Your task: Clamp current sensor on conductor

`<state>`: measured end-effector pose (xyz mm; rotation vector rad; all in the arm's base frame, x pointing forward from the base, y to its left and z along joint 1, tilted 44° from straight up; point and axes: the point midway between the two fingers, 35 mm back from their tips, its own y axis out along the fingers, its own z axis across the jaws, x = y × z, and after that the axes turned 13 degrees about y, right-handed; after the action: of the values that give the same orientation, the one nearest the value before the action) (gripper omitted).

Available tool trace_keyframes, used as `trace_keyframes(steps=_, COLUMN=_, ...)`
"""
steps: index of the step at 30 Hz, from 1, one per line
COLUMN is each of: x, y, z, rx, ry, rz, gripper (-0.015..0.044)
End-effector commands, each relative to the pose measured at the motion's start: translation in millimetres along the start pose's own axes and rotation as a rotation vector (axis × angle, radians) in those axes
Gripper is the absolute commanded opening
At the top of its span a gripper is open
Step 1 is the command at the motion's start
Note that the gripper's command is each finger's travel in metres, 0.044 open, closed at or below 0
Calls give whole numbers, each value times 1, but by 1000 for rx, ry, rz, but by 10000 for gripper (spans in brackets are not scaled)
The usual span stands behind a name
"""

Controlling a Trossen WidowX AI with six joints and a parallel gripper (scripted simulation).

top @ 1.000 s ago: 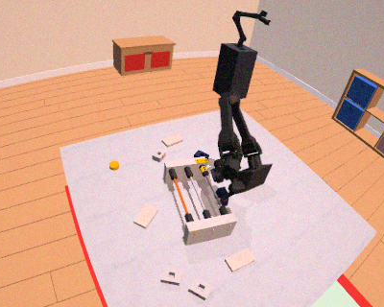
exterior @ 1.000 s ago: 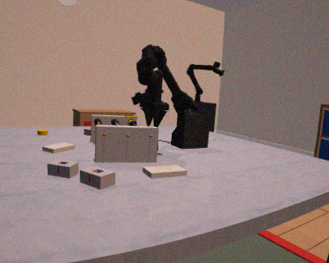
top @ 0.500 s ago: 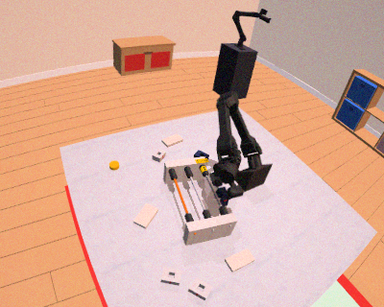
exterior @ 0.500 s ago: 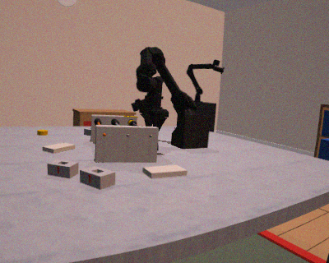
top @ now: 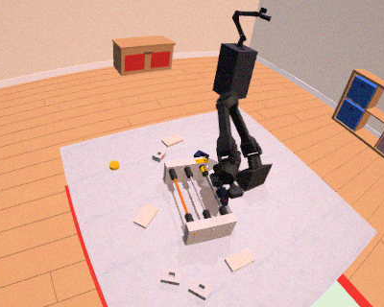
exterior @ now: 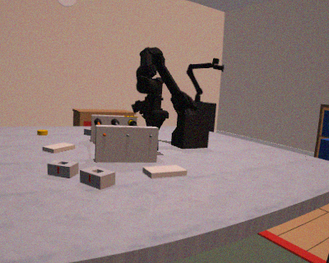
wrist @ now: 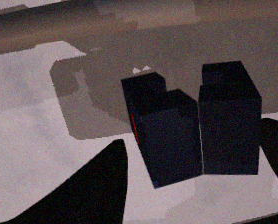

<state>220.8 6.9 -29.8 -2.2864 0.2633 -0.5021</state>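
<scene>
The open split-core sensor [top: 222, 197] [wrist: 172, 145], dark navy, stands at the near right part of the rack, its two halves side by side; a red mark shows on its left side in the wrist view. In the exterior view it is hidden behind the rack's end wall. My gripper [top: 225, 190] [wrist: 191, 137] is open around it, fingers partly closed in, with a gap at the left finger. The right-hand conductor [top: 211, 187] [wrist: 40, 30] runs beside the sensor, outside it. A yellow tag [top: 202, 161] is at that conductor's far end; its lettering is unreadable.
The rack [top: 210, 229] [exterior: 126, 144] also holds an orange conductor [top: 180, 196] and a pale one [top: 197, 192]. Another dark blue piece [top: 201, 153] lies behind it. Pale blocks [top: 239, 259] [exterior: 164, 171], small grey blocks [top: 200, 289] [exterior: 97, 177] and a yellow disc [top: 114, 165] [exterior: 42, 132] lie around.
</scene>
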Motion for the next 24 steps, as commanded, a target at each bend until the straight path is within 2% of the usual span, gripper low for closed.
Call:
trace_keyframes(steps=1, x=0, y=0, z=0, rx=1, ry=2, rz=0, gripper=249)
trace_keyframes(steps=8, x=0, y=0, z=0, rx=1, ry=2, rz=0, gripper=202)
trace_keyframes(steps=16, x=3, y=-28, z=5, rx=5, ry=-3, rz=3, gripper=0)
trace_keyframes(steps=24, x=3, y=-73, z=6, rx=3, ry=-8, rz=5, gripper=0)
